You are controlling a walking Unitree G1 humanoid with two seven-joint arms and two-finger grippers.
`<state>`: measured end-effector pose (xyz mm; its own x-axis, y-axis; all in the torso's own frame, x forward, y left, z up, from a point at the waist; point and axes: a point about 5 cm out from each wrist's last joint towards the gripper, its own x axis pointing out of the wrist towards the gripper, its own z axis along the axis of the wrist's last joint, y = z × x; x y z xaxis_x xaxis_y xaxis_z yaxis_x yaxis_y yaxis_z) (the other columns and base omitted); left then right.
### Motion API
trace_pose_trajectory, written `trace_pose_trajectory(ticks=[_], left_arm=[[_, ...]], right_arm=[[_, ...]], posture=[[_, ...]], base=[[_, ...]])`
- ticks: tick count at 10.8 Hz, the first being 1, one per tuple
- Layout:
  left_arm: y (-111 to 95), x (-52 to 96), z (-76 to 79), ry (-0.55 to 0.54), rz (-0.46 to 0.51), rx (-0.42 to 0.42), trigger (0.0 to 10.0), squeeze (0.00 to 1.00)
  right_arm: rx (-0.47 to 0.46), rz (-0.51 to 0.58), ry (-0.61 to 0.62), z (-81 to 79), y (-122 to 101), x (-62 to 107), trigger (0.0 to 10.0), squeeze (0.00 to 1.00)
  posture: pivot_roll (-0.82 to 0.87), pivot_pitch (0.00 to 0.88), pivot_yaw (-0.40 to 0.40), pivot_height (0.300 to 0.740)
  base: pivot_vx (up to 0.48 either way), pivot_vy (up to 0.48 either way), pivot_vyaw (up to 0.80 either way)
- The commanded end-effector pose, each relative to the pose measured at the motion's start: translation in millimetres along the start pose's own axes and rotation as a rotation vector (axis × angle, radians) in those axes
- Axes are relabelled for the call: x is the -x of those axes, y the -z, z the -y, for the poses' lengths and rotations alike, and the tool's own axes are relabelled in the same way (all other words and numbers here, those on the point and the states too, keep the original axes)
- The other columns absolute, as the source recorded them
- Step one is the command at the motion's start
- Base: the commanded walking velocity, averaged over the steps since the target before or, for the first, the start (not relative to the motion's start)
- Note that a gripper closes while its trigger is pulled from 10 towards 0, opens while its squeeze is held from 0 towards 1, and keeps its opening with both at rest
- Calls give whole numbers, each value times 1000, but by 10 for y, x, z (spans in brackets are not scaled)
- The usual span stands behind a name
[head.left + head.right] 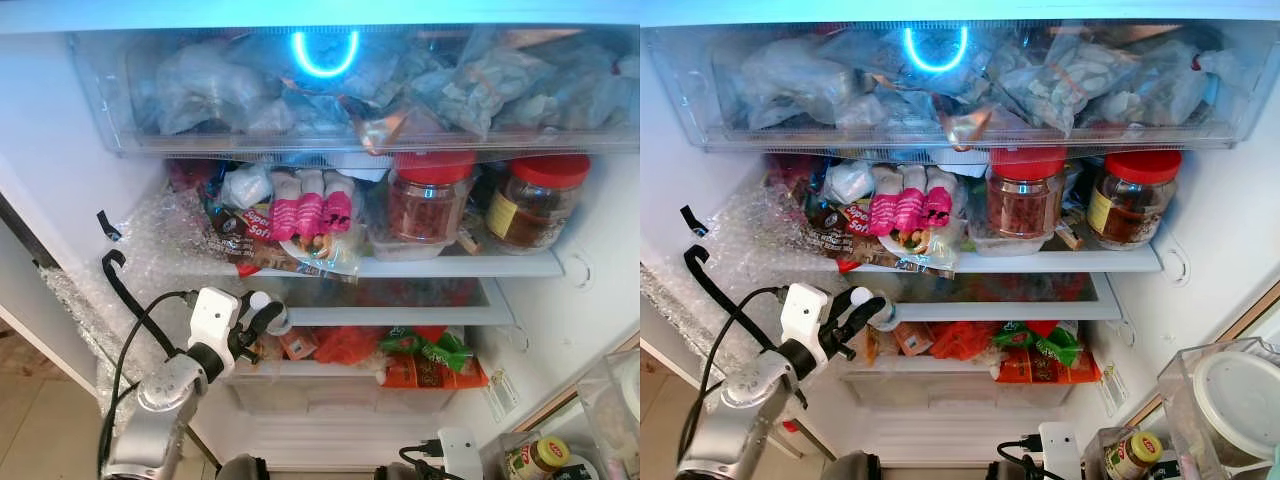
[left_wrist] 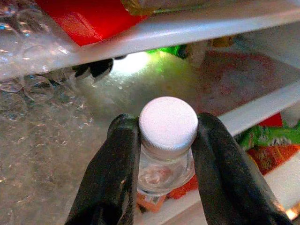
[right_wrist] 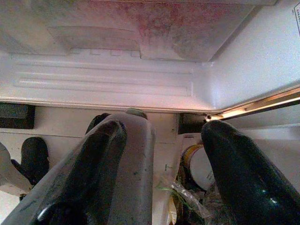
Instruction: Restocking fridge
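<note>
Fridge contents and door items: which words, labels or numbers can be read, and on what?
"Super Soft", partly legible: packet on the middle shelf.
Red-lidded jars: yellow label, unreadable.
Yellow-lidded jar: red logo, too small.
Green and orange packets: print blurred.
Left gripper holds an unlabelled bottle.

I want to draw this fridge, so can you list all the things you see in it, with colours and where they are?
Jars: two, red lids, brown contents, right side of middle shelf.
Pink packet: one, pink and white, middle shelf.
Plastic bags: several, pale, top drawer.
Blue ring light: one, reflected on top drawer.
Snack packets: several, orange, red, green, lower shelf.
Bubble wrap: clear, left wall.
Small bottle: one, clear, white cap, in left gripper.
Left gripper: black, shut on bottle.
Right gripper: black, open, low.
</note>
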<state>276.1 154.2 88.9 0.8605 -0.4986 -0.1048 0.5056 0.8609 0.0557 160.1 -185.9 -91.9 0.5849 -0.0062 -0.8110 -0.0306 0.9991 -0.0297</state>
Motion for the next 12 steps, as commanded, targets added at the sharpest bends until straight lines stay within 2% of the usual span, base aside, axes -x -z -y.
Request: trace_pose_trajectory(ticks=[1,8,12], left_arm=[[373,96,58,27,-222,35,10000,0],[457,154,93,135,-386,1,10000,0],[477,184,92,152,-438,-12,10000,0]], right_arm=[[-9,-67,-12,-49,165,30,10000,0],[-7,-73,-13,-52,169,29,10000,0],[-5,-76,-12,-51,169,28,10000,0]], posture=[[-80,34,1,651],[-79,28,4,651],[-76,28,3,651]], base=[[0,0,0],[0,0,0],[0,0,0]])
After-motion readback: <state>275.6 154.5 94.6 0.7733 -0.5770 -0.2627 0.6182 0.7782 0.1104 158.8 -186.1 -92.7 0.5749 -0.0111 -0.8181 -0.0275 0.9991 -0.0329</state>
